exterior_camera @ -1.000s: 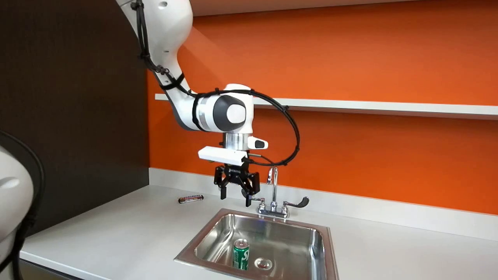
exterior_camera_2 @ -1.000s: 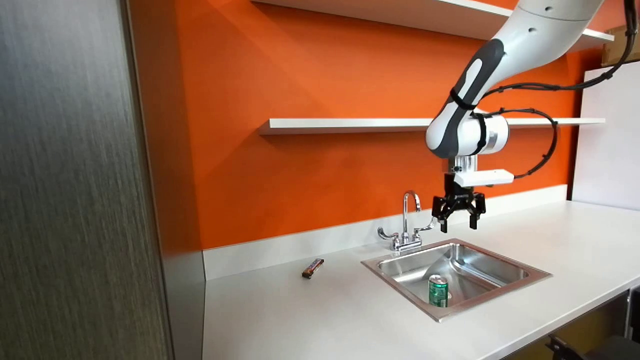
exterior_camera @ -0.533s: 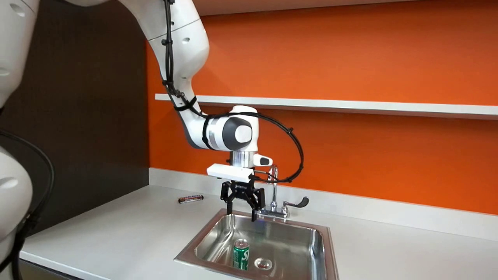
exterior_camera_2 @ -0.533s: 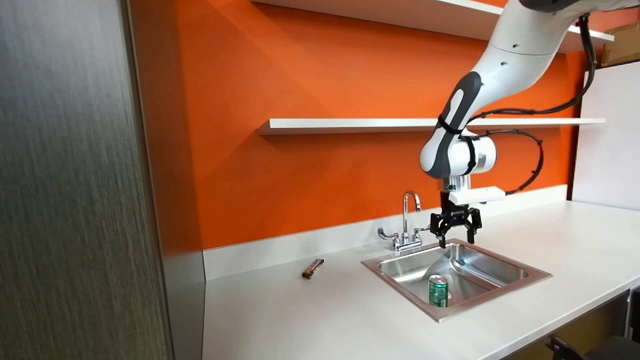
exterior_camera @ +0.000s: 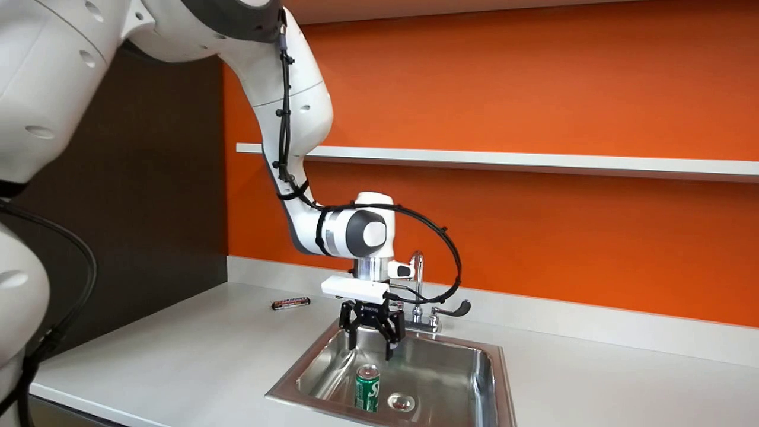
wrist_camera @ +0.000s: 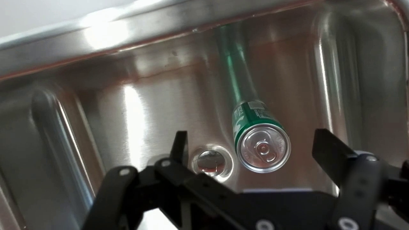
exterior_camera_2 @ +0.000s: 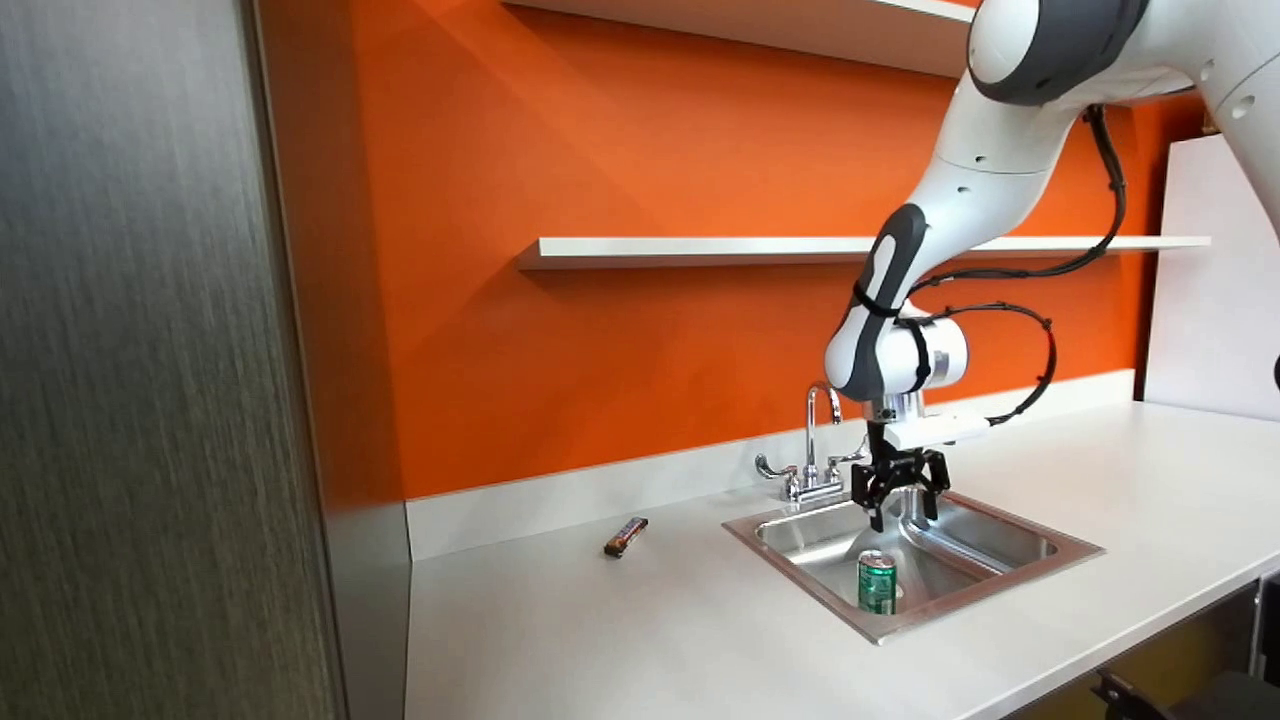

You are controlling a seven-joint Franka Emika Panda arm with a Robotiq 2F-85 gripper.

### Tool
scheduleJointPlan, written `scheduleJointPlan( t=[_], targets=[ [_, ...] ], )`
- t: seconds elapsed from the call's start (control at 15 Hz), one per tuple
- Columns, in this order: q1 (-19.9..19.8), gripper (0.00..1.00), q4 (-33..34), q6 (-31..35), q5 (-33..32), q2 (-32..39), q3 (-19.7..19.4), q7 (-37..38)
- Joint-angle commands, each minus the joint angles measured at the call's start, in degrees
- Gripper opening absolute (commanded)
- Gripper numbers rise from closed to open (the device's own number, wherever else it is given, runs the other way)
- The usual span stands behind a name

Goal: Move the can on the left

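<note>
While an orange wall (exterior_camera: 563,237) fills the background in both exterior views, a pale counter (exterior_camera_2: 600,640) stretches along its foot, closed off at one end by a dark panel (exterior_camera: 142,237). Across the scene, a white robot arm (exterior_camera: 308,124) bends down in front of a long white shelf (exterior_camera: 533,159). Set into the counter is a steel sink (exterior_camera_2: 1000,585), a shiny tap (exterior_camera_2: 810,450) with two handles standing just behind it. Over the sink hangs the gripper (exterior_camera: 371,349), pointing straight down, its two black fingers (wrist_camera: 181,145) released and spread wide apart. Lower than the fingers, and apart from them, a green can (exterior_camera: 367,388) with a silvery top stands upright on the sink floor, pale lettering on its side; the top shows between the fingertips in the wrist view. Farther off, a small bar (exterior_camera: 290,303) in a colored wrapper lies on the counter near the wall, well apart from the can. Just beside the can, the round drain (wrist_camera: 212,163) is set in the same floor.
</note>
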Motion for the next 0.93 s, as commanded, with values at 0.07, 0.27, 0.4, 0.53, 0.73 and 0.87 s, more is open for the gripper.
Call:
scheduleJointPlan(
  t=[0.07,0.27,0.4,0.53,0.73,0.87],
  targets=[
    [-0.80,1.00,4.56,1.37,-1.16,5.53,1.59,0.94],
    [-0.53,1.00,6.35,1.94,-1.48,8.07,1.98,1.07],
    [-0.38,1.00,7.32,1.77,-1.67,9.19,2.12,1.10],
    [-0.13,1.00,8.15,1.69,-1.85,10.29,2.07,1.24],
    [0.10,1.00,9.18,1.76,-2.15,11.73,1.99,1.27],
    [0.30,1.00,9.74,1.77,-2.46,12.67,1.95,1.29]
  ],
)
